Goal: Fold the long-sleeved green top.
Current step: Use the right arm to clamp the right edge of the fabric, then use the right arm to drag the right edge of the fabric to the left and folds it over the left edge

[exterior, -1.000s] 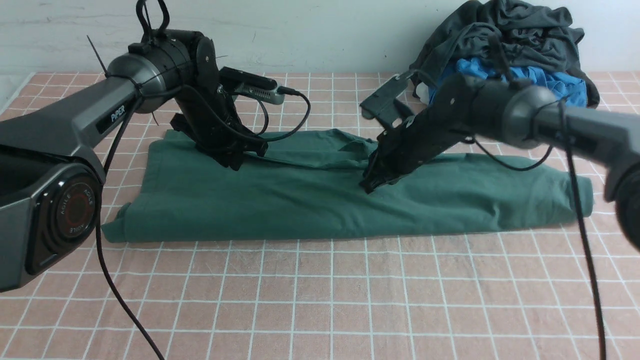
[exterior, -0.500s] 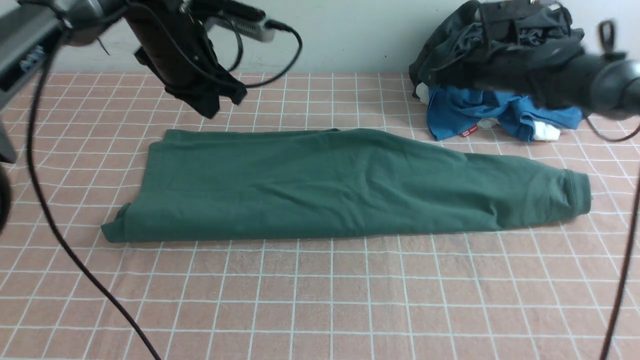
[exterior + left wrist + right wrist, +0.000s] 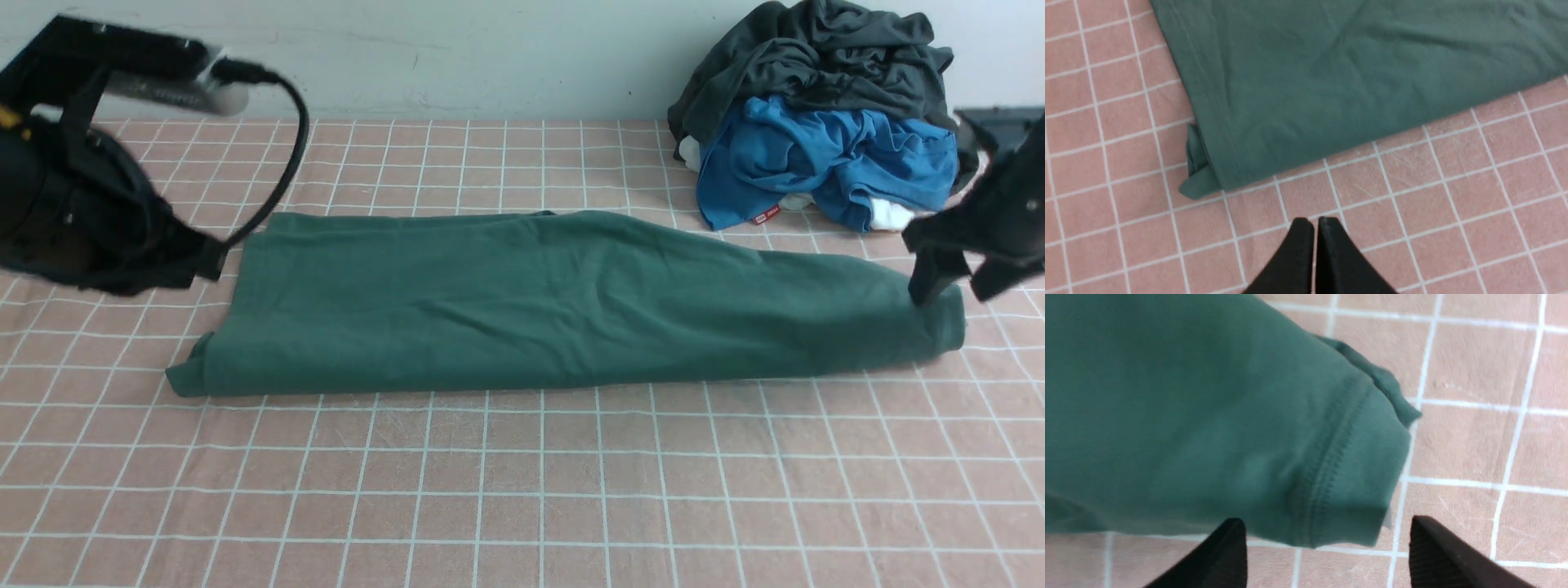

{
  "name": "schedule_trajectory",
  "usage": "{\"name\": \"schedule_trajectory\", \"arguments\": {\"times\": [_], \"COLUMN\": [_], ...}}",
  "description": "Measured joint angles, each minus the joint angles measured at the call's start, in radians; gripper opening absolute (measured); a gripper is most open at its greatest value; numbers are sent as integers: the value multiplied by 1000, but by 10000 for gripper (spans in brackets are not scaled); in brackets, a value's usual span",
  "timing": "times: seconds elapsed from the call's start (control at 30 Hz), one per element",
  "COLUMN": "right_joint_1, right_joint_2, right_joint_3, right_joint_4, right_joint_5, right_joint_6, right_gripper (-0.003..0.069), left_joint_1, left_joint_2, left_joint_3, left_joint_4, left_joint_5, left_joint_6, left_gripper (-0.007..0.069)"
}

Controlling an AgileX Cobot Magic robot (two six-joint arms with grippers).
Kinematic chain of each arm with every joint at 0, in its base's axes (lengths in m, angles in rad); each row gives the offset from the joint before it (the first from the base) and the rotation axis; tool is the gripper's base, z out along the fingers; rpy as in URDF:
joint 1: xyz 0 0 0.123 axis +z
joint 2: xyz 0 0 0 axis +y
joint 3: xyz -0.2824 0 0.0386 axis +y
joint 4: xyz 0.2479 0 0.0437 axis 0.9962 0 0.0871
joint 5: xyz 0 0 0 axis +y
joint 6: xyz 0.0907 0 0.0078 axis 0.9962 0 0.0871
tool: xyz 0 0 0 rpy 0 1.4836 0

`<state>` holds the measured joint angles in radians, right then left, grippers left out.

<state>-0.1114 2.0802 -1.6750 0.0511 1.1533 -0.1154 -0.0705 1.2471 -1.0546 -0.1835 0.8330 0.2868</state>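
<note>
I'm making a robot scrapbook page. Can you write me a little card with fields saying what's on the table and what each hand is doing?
Surface: pink checked tablecloth
Green top: lying flat, folded into a long strip
Cuff: at the strip's right end
Left hand: shut, empty, above the tablecloth near the top's left corner
Right hand: open, one finger on each side of the cuff, not gripping
Back right: dark grey garment heaped over a blue garment

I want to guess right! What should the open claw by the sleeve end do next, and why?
Probably the right claw should drop and pinch the cuff: it hangs open over it, and the top lies in one long strip.
</note>
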Motion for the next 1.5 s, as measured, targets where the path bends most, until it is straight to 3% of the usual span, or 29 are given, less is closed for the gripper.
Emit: {"name": "schedule_trajectory", "arguments": {"times": [0.1, 0.27, 0.3, 0.43, 0.5, 0.53, 0.57, 0.73, 0.87, 1.03, 1.23, 1.3, 1.5], "right_joint_1": [-1, -1, -1, -1, -1, -1, -3, -25, -22, 95, 416, 517, 667], "right_joint_2": [51, 116, 119, 116, 105, 103, 86, -36, -108, -187, -135, -70, 143], "right_joint_3": [14, 13, 13, 12, 5, 3, -13, -136, -241, -372, -400, -400, -398], "right_joint_4": [0, 29, 37, 48, 42, 39, 8, -214, -264, -136, 129, 180, 228], "right_joint_5": [-58, -128, -137, -139, -113, -109, -73, 63, 87, 101, -53, -125, -245], "right_joint_6": [27, 47, 49, 20, -6, -6, -12, 18, 57, 65, 36, -8, -60], "right_gripper": [566, 549, 520, 285, 126, 126, 49, 11, 10, 10, 10, 10, 36], "left_joint_1": [0, 0, 0, 0, 0, 0, 0, 0, 0, 0, 0, 0, 0], "left_joint_2": [-83, -132, -133, -133, -133, -133, -133, -133, -133, -133, -131, -131, -131], "left_joint_3": [126, 214, 218, 222, 223, 223, 223, 223, 223, 223, 223, 223, 223], "left_joint_4": [0, -5, -6, -7, -7, -7, -7, -8, -26, -84, -131, -134, -136], "left_joint_5": [-57, -80, -79, -80, -80, -80, -76, -67, -74, -81, -85, -85, -85], "left_joint_6": [-1, -1, -1, -1, -1, -1, -1, -1, -4, -11, -15, -17, -18], "left_gripper": [-3, -3, -3, -3, -3, -3, -3, -3, -3, -3, -3, -3, -3]}}
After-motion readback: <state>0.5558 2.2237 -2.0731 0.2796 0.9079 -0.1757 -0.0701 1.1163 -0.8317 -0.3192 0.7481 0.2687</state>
